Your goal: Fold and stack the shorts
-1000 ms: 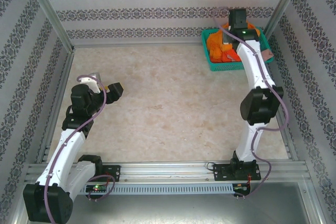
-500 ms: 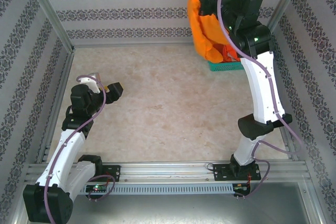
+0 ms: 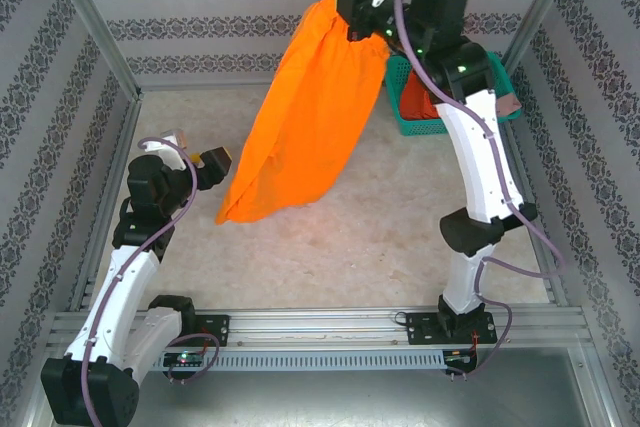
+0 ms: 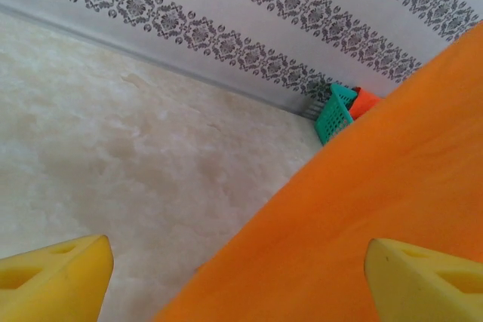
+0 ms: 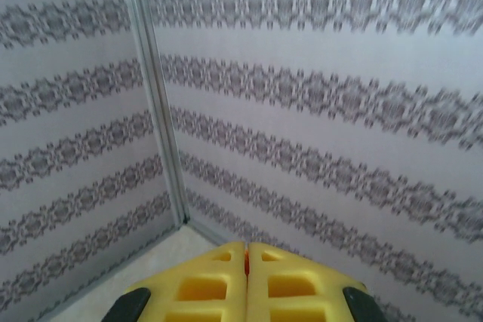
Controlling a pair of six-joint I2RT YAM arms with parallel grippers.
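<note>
The yellow-orange shorts [image 3: 310,117] hang in a long sheet from my right gripper [image 3: 352,2], which is raised high near the back wall and shut on their top edge. A sliver of orange cloth shows between its pressed pads [image 5: 246,250]. The shorts' lower end reaches down and left, close to the table. My left gripper [image 3: 215,162] stands open just left of that lower end; the orange cloth [image 4: 377,209] lies between and beyond its fingertips [image 4: 235,262], untouched. Red-orange shorts [image 3: 420,105] lie in the basket, and a dusty pink piece [image 3: 510,105] hangs over its right rim.
The teal mesh basket [image 3: 395,72] sits at the back right corner and appears in the left wrist view [image 4: 336,111]. Patterned walls with metal posts close in the table on three sides. Bare table lies in the middle and front.
My right arm has lifted the yellow-orange shorts out of the basket and swung them up and left, and the cloth has unfurled toward the left gripper. The left gripper has barely shifted.
</note>
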